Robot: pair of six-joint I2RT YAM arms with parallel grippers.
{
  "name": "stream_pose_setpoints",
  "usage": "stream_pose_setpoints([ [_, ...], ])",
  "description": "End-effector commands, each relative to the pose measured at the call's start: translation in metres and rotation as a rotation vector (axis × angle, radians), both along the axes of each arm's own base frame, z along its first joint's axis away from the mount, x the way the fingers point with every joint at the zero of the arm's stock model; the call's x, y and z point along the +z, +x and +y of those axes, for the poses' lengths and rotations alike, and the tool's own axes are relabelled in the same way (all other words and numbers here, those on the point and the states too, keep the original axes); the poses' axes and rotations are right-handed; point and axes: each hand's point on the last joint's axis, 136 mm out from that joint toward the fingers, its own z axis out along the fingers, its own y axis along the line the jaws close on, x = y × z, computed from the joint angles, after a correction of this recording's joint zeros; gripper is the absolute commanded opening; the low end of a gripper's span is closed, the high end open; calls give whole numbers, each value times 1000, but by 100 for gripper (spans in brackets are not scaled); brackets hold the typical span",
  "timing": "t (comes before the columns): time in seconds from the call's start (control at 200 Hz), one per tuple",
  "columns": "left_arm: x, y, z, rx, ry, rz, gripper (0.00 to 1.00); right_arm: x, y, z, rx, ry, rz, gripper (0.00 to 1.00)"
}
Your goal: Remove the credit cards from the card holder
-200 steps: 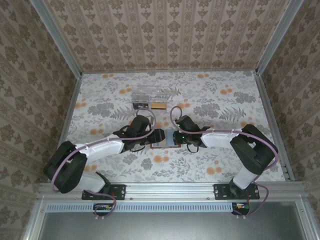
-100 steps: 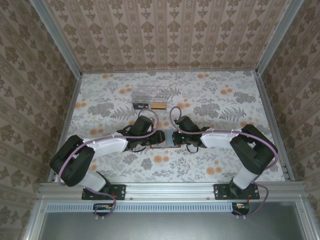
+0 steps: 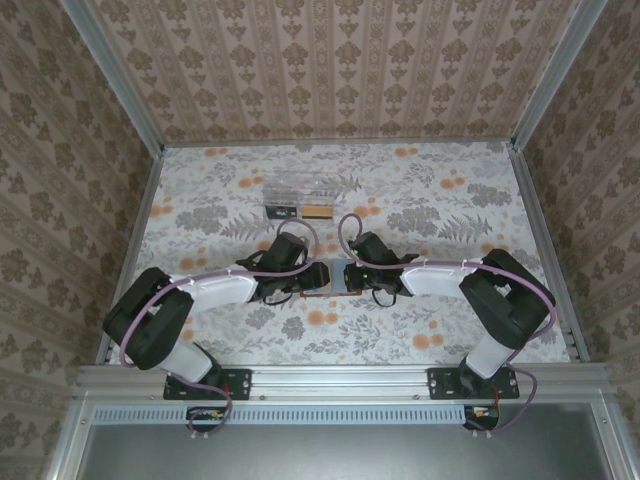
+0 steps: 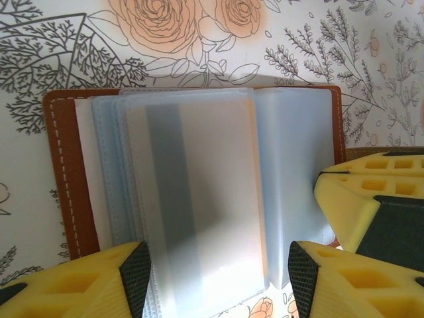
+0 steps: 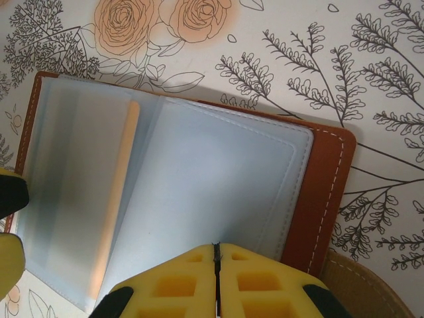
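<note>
The card holder (image 3: 335, 278) lies open on the flowered table between my two grippers. Its rust-brown rim (image 4: 63, 179) frames blue-grey sleeves, and one frosted sleeve page (image 4: 199, 199) stands up in the middle with a pale card edge (image 5: 122, 192) showing. My left gripper (image 4: 218, 281) is open, its black-padded fingertips (image 4: 136, 278) on either side of the raised pages at their near edge. My right gripper (image 5: 216, 255) is shut, its tips pressed down on the holder's blue-grey right inner face (image 5: 218, 179).
A clear plastic box (image 3: 300, 195) stands behind the holder toward the back of the table. A tan piece (image 5: 361, 288) lies just off the holder's right edge. Papered walls close in the table on three sides.
The left arm's elbow has swung in to the right, while its gripper stays at the holder. The right arm and the holder have not moved.
</note>
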Motion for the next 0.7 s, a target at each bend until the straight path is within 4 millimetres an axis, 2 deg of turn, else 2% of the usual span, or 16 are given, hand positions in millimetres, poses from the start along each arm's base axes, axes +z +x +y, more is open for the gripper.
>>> stream_pose_setpoints([
  [0.0,-8,-3,2,2,33,21,60,-3,-4,2,-1,1,30,10],
  [0.42,1,-6,-27,-51,-151,47,62,-5,-5,2,2,-3,36,10],
  [0.695,15,-5,-31,-63,-196,21,74,-7,-5,2,1,-9,40,10],
])
